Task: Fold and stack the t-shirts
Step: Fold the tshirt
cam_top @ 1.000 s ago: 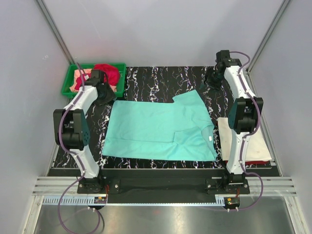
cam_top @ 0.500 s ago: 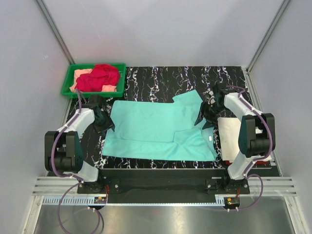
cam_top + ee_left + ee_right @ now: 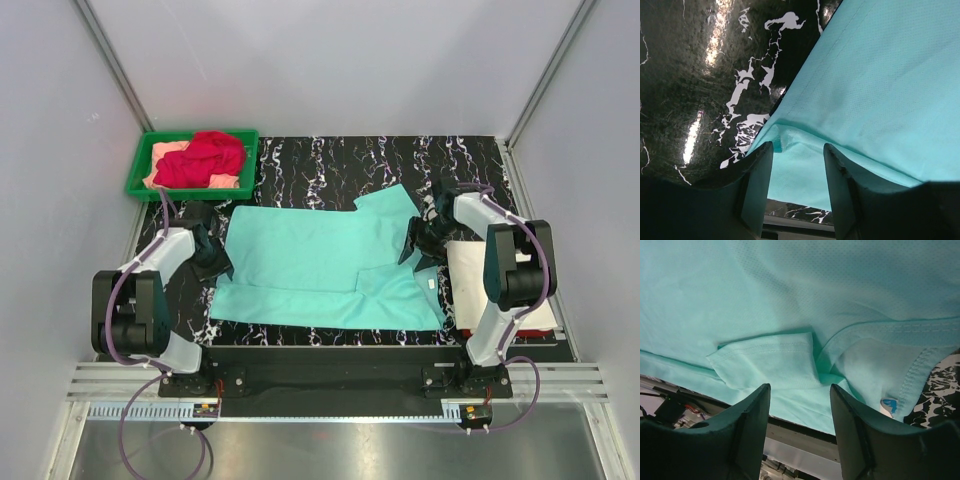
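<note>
**Left claw (image 3: pixel 797 156) and right claw (image 3: pixel 799 396): both released, down at opposite ends of the mint-teal t-shirt (image 3: pixel 320 265)**

Neither is grasping anything. On each wrist view the fingers stand apart with cloth showing in the gap, not pinched.

Left claw sits at the shirt's left edge, right where the hem meets the black marbled table (image 3: pixel 330 160). A bit of the hem is rucked up between the fingers. My read: it's lined up to nip that edge.

Right claw is over the neck end. A stitched sleeve cuff lies doubled over just ahead of the fingers, collar seam and a small label off to one side. One claw per end looks like setup for a lift-and-fold across the length.

Shirt lies mid-table, near side and sleeve already folded in over the body, long axis left to right. Thin fine-mesh knit, limp, creases easily, double-stitched hems.

Other shirts:
- red t-shirt (image 3: pixel 205 155) heaped on a peach one (image 3: pixel 163 151) in the green tray (image 3: pixel 140 172), far-left corner
- cream-white one (image 3: pixel 465 290) lies flat at the table's right edge, partly under the right arm

Judging by that, most of the folding is still to do.
</note>
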